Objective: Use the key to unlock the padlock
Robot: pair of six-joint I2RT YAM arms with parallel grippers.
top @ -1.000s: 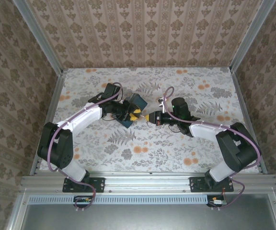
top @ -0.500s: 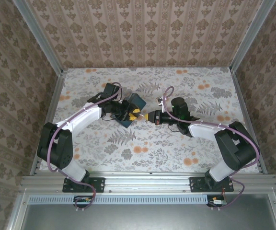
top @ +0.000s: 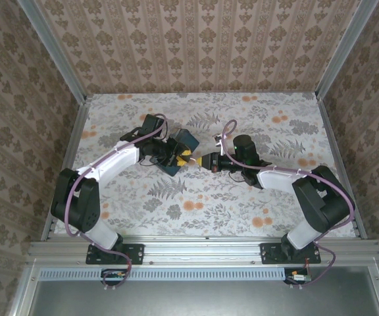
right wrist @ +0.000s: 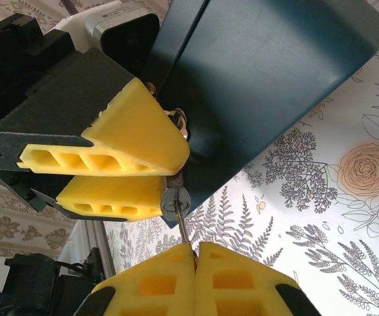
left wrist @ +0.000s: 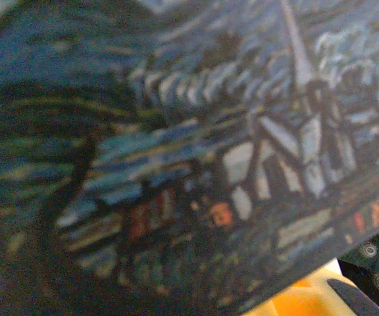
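The key (right wrist: 184,227) has edged left to the end of the padlock (right wrist: 174,194), which the left claw (right wrist: 174,176) pinches beside the box (right wrist: 275,85) above the surface (right wrist: 347,217); the right claw (right wrist: 195,249) pinches the key, and the turn seemingly remains.

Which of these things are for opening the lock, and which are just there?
For the job:
key, pinched in the right gripper
padlock, held by the left gripper
dark blue book, which the padlock seems to fasten

Just there:
flowery tablecloth
patterned walls
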